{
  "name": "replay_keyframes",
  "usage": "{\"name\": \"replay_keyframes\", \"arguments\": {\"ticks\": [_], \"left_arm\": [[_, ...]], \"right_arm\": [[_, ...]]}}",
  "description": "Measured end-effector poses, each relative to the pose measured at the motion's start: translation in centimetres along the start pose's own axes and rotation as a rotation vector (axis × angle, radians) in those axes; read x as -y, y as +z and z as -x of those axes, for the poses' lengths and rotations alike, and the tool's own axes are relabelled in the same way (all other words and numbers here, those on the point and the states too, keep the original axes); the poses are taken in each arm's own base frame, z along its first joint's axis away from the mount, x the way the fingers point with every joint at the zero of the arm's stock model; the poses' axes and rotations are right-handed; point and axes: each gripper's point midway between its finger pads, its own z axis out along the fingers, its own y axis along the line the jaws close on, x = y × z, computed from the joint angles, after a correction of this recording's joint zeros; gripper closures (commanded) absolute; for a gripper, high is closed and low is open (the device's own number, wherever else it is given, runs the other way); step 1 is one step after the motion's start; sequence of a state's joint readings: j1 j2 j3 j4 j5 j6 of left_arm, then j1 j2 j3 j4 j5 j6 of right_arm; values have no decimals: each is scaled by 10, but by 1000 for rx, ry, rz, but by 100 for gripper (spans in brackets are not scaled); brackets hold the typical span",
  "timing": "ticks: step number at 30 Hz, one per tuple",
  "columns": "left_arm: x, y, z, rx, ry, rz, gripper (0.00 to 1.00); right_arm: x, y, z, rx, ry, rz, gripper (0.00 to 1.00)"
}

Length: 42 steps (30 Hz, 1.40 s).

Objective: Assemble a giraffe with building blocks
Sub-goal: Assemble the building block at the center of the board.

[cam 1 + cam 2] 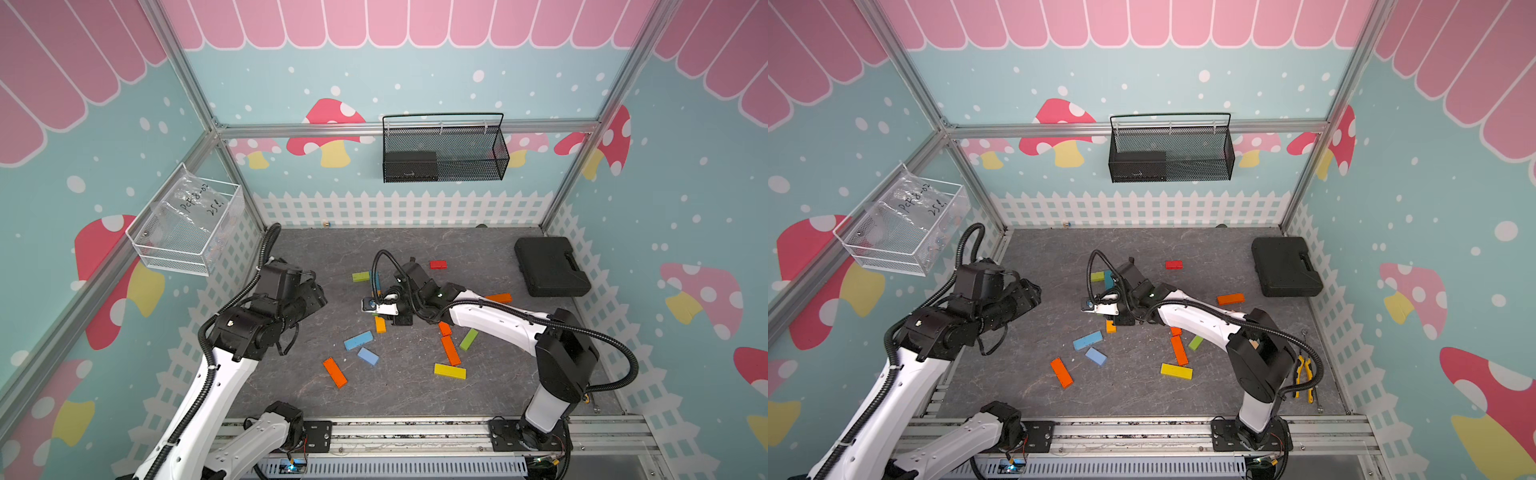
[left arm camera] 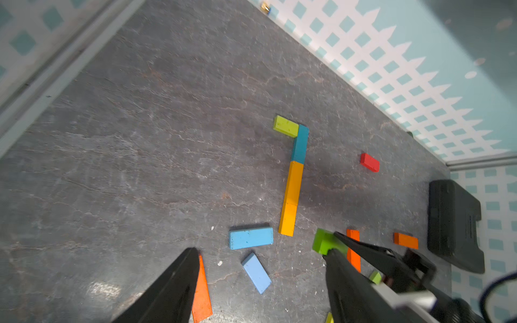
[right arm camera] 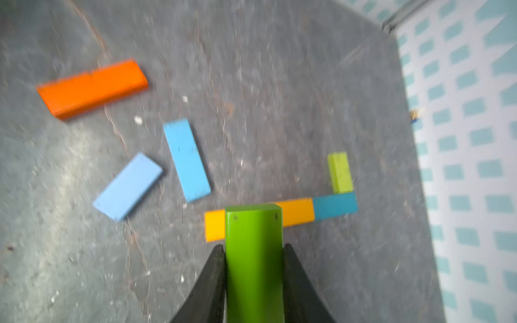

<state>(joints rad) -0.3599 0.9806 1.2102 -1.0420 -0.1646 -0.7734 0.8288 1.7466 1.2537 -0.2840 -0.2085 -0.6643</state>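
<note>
On the grey floor a row of building blocks lies end to end: a lime block (image 2: pixel 285 126), a teal one (image 2: pixel 300 144) and two yellow-orange bars (image 2: pixel 295 181). My right gripper (image 3: pixel 253 247) is shut on a green block (image 3: pixel 253 223), held just above the near end of that row. My left gripper (image 2: pixel 260 251) is open and holds nothing; it hovers over bare floor at the left. Loose blocks lie around: blue (image 1: pixel 358 340), orange (image 1: pixel 335 372), yellow (image 1: pixel 449 371), green (image 1: pixel 468 339), red (image 1: pixel 437 264).
A big black case (image 1: pixel 552 266) lies at the back right of the floor. Yellow-handled pliers (image 1: pixel 1304 374) lie by the right wall. A black mesh basket (image 1: pixel 444 149) hangs on the back wall and a white wire basket (image 1: pixel 187 228) on the left wall.
</note>
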Motion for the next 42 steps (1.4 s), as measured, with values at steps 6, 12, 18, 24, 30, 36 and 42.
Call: {"name": "replay_keyframes", "arguments": {"ticks": [6, 12, 18, 24, 30, 36, 42], "left_arm": [[34, 21, -27, -97, 93, -57, 26], [36, 25, -29, -99, 94, -64, 26], [38, 27, -29, -100, 92, -69, 26], [38, 29, -29, -99, 92, -71, 26], [38, 29, -29, -98, 93, -71, 26], [38, 29, -29, -98, 95, -71, 26], [38, 29, -29, -98, 95, -71, 26]], "right_arm": [[-16, 16, -55, -121, 59, 42, 96], [-16, 22, -76, -154, 87, 43, 95], [-31, 45, -95, -196, 102, 100, 94], [-22, 57, -89, -170, 95, 89, 93], [-19, 63, -84, -143, 93, 89, 91], [-19, 64, -82, -131, 88, 96, 88], [-19, 66, -80, -132, 74, 104, 85]]}}
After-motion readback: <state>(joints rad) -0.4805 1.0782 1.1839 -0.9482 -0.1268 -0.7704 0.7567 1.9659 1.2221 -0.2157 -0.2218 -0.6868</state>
